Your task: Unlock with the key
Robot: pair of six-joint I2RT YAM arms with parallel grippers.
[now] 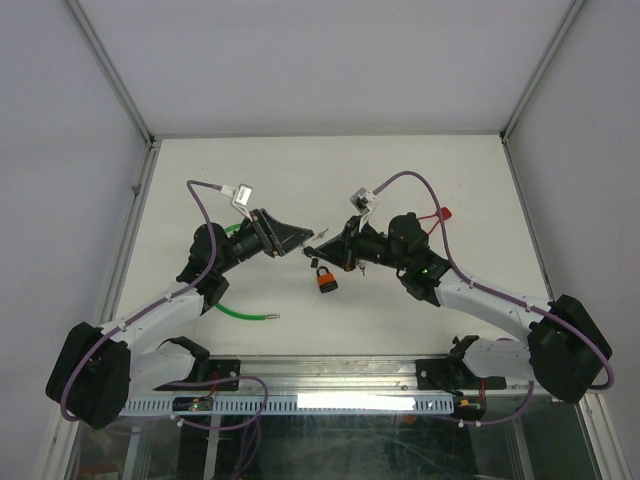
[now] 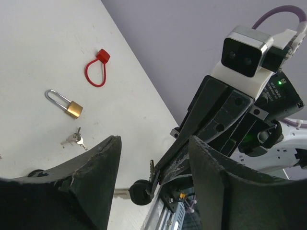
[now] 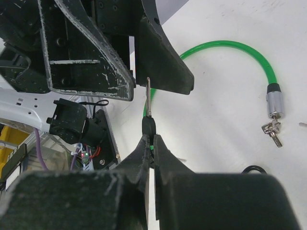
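Note:
My right gripper (image 3: 151, 139) is shut on the black head of a key (image 3: 149, 125), held above the table with its blade pointing at the left gripper. The blade tip sits in the gap between the left gripper's fingers (image 3: 163, 57). My left gripper (image 2: 153, 141) is open, and the key (image 2: 140, 191) shows between its jaws without touching either one. In the top view the two grippers (image 1: 303, 240) (image 1: 323, 247) meet tip to tip at the table's middle. An orange and black padlock (image 1: 326, 281) lies on the table just below them.
A brass padlock (image 2: 72, 108) with a long shackle, a small bunch of keys (image 2: 74, 139) and a red loop seal (image 2: 96, 72) lie behind the right arm. A green cable lock (image 3: 240, 52) with its own keys (image 3: 272, 132) lies by the left arm.

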